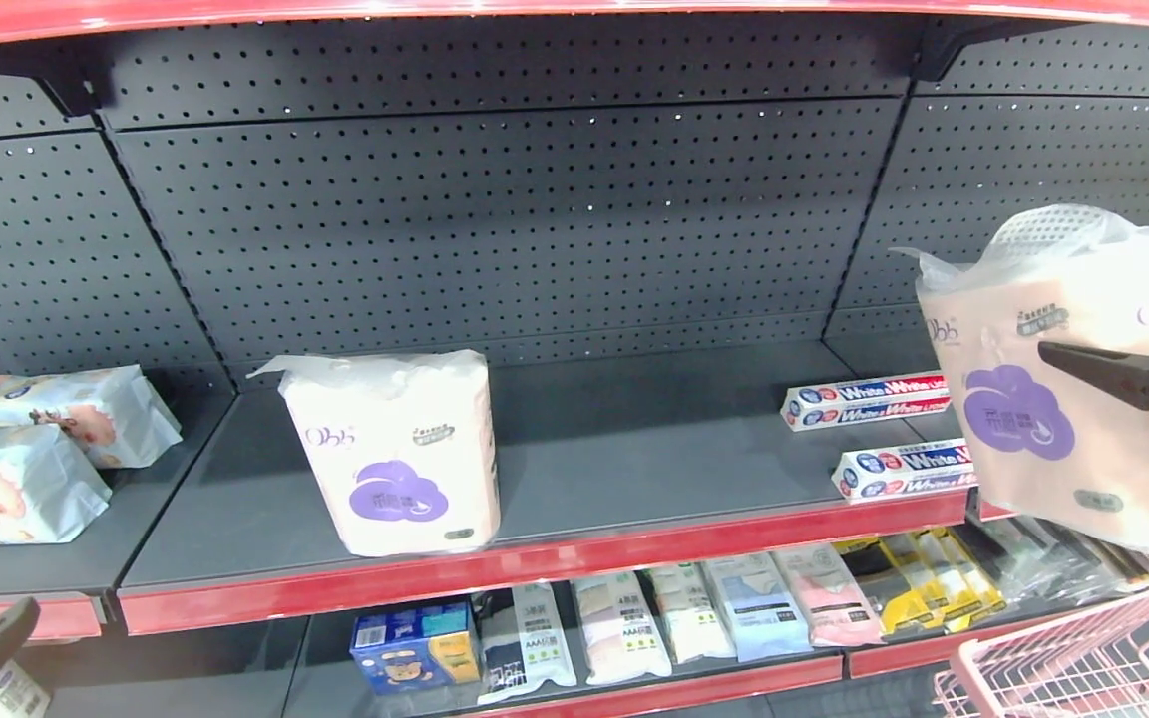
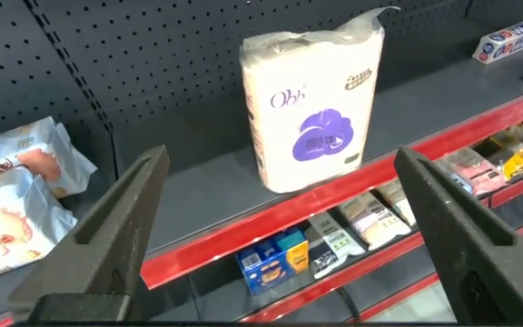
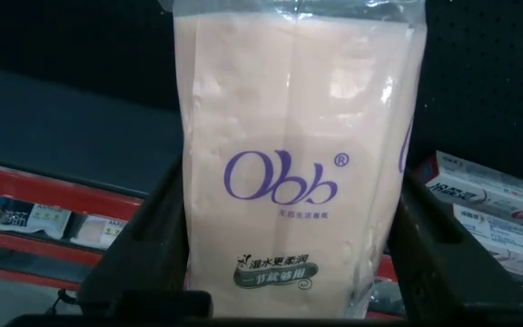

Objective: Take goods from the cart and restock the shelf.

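We hold a peach plastic-wrapped pack of tissue rolls (image 3: 289,109) upright in our right gripper (image 3: 298,250), fingers pressed on both its sides, in the air before the right part of the dark grey red-lipped metal shelf (image 1: 634,459). Our left gripper (image 2: 281,182) gapes wide and empty, facing a similar white pack (image 2: 311,100) standing near the shelf's front lip.

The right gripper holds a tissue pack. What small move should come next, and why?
Likely carry the held tissue pack left over the bare shelf, between the standing pack and the toothpaste boxes; the right gripper holds it off the shelf, unplaced.
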Motion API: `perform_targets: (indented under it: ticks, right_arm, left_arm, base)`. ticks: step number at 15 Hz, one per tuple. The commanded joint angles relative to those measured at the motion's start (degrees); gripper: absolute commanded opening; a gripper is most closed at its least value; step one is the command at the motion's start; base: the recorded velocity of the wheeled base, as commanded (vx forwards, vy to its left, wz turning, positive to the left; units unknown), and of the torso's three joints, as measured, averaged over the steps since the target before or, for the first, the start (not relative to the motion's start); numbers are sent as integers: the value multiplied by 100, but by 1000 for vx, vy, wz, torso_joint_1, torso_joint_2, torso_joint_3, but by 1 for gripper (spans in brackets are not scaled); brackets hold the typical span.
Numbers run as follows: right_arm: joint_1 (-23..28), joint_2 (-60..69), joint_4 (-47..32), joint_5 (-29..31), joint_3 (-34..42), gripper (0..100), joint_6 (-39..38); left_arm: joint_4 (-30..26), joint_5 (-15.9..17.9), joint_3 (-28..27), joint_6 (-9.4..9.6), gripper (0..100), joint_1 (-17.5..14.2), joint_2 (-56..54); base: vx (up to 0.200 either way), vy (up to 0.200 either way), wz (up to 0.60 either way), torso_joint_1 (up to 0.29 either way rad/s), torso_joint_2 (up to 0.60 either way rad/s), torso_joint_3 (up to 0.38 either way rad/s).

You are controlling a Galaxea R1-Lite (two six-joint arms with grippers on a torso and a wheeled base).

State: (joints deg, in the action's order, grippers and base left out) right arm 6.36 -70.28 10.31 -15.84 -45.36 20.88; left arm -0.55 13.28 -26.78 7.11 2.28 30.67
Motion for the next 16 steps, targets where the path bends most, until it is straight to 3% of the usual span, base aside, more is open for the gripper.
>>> perform_targets:
  ticks: [1,7,12,16]
  right_arm:
    - [23,-3,6,2,1,0,4]
    - [-4,-3,6,-16,-43,0,4]
    - [-153,-188,85,-51,36,0,-49]
    - [-338,-469,779,-60,168,0,-128]
  left_arm:
    - [2,17,6,1,100,1,27]
    - [-7,61,33,1,100,1,9]
    - [-7,61,68,-8,100,1,-44]
    - [-7,-80,288,-16,100,-17,-246]
  base:
    - [0,0,600,2,-2,7]
    - [0,0,600,4,1,6]
    - [0,0,0,0,0,0]
    - [0,0,0,0,0,0]
